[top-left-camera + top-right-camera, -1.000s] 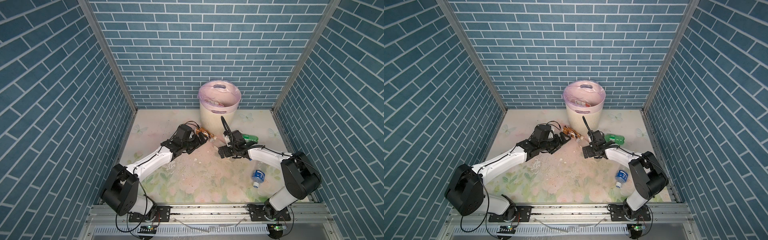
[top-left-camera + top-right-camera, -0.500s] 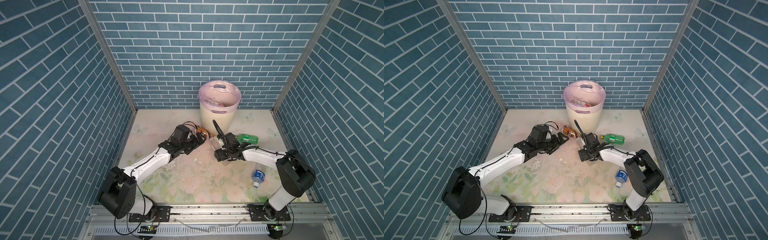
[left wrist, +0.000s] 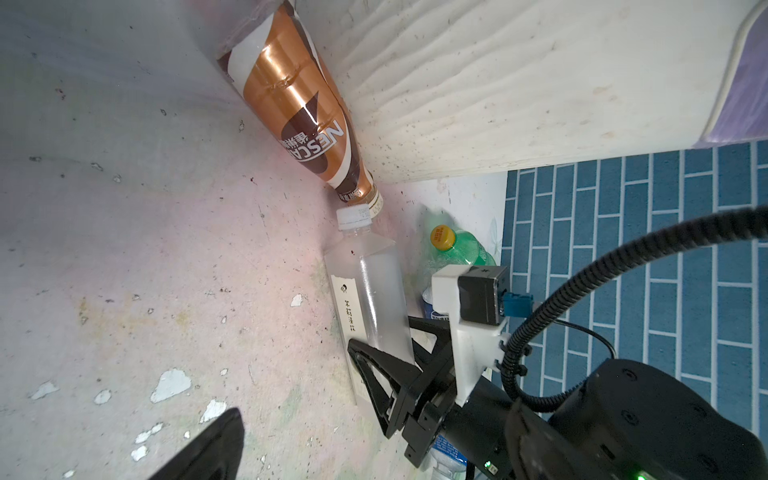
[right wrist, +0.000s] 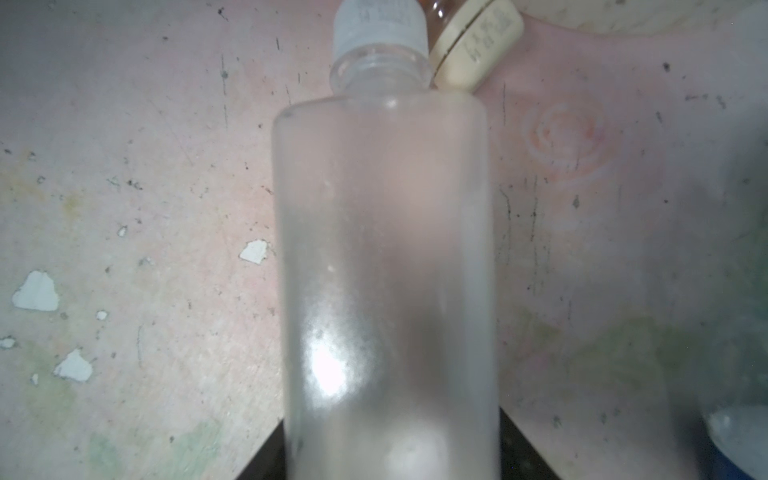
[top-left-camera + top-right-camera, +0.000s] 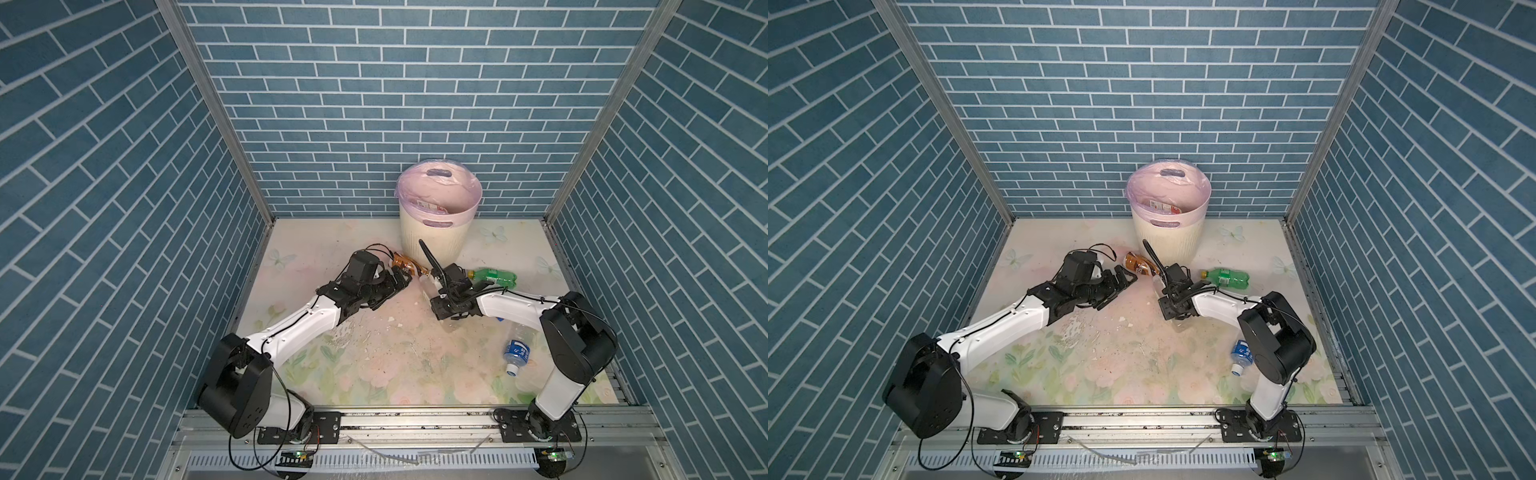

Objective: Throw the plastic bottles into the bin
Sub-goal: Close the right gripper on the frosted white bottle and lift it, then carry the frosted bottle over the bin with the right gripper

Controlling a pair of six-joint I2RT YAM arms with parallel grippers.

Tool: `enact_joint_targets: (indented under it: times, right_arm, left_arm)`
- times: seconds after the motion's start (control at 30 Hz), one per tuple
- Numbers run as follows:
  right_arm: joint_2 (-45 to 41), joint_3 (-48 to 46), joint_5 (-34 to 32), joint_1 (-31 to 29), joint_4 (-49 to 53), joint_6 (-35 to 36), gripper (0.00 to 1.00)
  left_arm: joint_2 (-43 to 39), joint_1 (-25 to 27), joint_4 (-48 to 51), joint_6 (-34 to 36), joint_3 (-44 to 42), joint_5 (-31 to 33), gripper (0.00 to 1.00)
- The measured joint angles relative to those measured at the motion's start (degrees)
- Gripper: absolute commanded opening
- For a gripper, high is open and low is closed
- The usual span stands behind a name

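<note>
Five plastic bottles lie on the flowered table [image 5: 374, 365], seen from above in both top views. At the back stands the bin [image 5: 432, 245], a cream ribbed bucket with a lilac bag liner. Red-and-white labels [image 5: 1160, 204] show inside it.

A brown Nescafé bottle [image 3: 299, 112] lies on its side against the foot of the bin, its cream cap [image 4: 478, 45] turned toward my right jaws. Just beside that cap is the white cap [image 3: 353, 216] of a frosted clear bottle [image 4: 386, 249], which lies flat on the table.

My right jaws straddle this frosted bottle near its base, with one black finger [image 3: 374, 374] on each side, close against its walls. I cannot tell whether they press it or only flank it.

My left jaws stand wide and hold nothing. Their fingers [image 5: 1121, 277] hover well above the table near the Nescafé bottle, apart from it.

A green bottle [image 5: 494, 276] with a yellow cap lies on the table to the right of the bin, just beyond my right arm [image 5: 511, 309]. A clear bottle with a blue label [image 5: 516, 355] lies toward the front right of the table, beside the dark elbow of that arm, well apart from the bin.
</note>
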State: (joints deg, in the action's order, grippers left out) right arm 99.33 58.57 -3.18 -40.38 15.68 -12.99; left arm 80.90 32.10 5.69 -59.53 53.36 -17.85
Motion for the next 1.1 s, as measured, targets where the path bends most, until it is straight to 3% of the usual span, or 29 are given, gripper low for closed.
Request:
enact_joint_targets:
  times: [0.37, 0.8, 1.1]
  right_arm:
    - [-7.21, -0.02, 0.55, -0.13, 4.39, 0.0, 0.43]
    - [-22.75, 0.9, -1.11, 0.72, 10.21, 1.68, 0.39]
    - [-30.27, 10.16, 1.03, 11.1, 10.23, 1.27, 0.36]
  left_arm:
    - [-0.02, -0.11, 0.0, 0.02, -0.39, -0.02, 0.99]
    - [-0.42, -0.26, 0.07, 0.35, -0.92, -0.04, 0.99]
    - [-0.22, 0.68, 1.95, 3.26, 3.54, -0.07, 0.99]
